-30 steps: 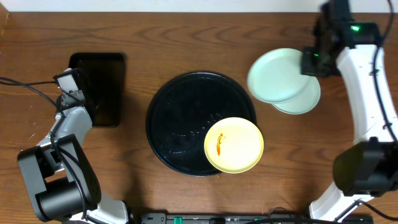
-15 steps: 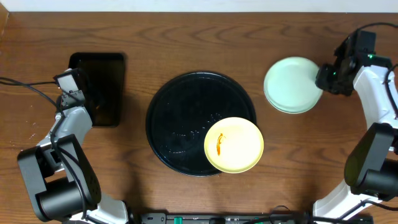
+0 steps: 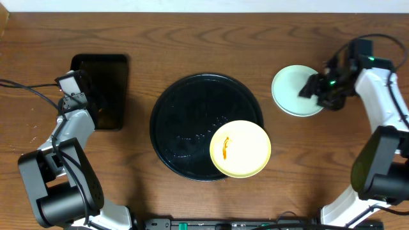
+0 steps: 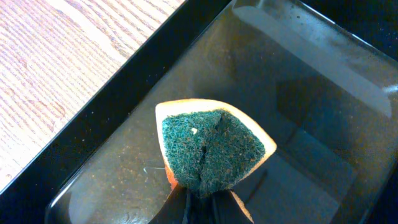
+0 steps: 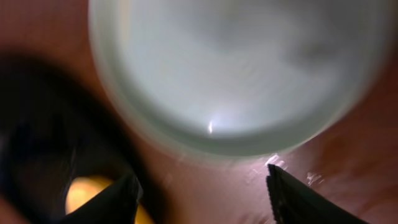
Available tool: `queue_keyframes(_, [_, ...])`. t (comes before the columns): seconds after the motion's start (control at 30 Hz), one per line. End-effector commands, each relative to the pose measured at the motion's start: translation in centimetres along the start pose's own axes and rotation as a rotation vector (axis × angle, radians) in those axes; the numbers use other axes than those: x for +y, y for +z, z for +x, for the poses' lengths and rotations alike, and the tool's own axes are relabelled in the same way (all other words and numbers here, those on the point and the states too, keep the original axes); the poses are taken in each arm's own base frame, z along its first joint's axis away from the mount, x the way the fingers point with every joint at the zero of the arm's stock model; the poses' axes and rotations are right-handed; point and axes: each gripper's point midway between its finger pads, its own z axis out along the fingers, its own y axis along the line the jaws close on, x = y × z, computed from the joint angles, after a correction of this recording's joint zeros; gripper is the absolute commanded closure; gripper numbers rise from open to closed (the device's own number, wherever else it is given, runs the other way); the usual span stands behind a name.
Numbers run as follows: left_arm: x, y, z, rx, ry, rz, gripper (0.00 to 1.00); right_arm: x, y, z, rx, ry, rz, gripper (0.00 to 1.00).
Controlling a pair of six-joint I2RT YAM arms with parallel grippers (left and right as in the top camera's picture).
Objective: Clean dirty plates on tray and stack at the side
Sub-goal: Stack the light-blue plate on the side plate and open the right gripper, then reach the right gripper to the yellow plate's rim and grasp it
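The yellow plate [image 3: 240, 148] lies on the lower right rim of the round tray [image 3: 185, 121] with an orange smear, so we judge it not yet cleaned. A clean mint plate [image 3: 293, 89] rests on the counter [image 3: 192, 38] at the right; whether another lies under it we cannot tell. The right pincer [image 5: 200, 179] is spread and empty at its edge; the left pincer [image 4: 202, 198] pinches a sponge [image 4: 211, 149] over the rectangular tray [image 4: 323, 93].

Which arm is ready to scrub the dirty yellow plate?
Left, probably: the left end effector grips the sponge. The right end effector is open and empty beside the mint plate.
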Motion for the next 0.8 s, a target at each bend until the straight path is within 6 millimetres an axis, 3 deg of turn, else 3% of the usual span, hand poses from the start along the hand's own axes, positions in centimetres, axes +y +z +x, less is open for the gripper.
queue_keyframes(0.0, [0.3, 0.1, 0.5, 0.010, 0.008, -0.007, 0.92, 4.8, 0.7, 4.0, 0.129, -0.113, -0.083, 0.48])
queue_keyframes(0.17, [0.3, 0.1, 0.6, 0.011, 0.008, -0.007, 0.92, 5.8, 1.9, 7.1, 0.197, -0.166, 0.093, 0.47])
queue_keyframes(0.23, [0.3, 0.1, 0.6, 0.012, 0.009, -0.007, 0.92, 5.9, 2.2, 8.1, 0.202, -0.145, 0.175, 0.52])
queue_keyframes(0.37, [0.3, 0.1, 0.7, 0.015, 0.009, -0.008, 0.92, 6.3, 1.8, 9.3, 0.159, -0.097, 0.308, 0.50])
queue_keyframes(0.5, [0.3, 0.1, 0.7, 0.015, 0.010, -0.008, 0.92, 7.7, 1.1, 11.2, 0.163, -0.136, 0.325, 0.49])
queue_keyframes(0.77, [0.3, 0.1, 0.7, 0.015, 0.010, -0.008, 0.92, 5.4, 0.8, 15.2, 0.199, -0.098, 0.554, 0.42])
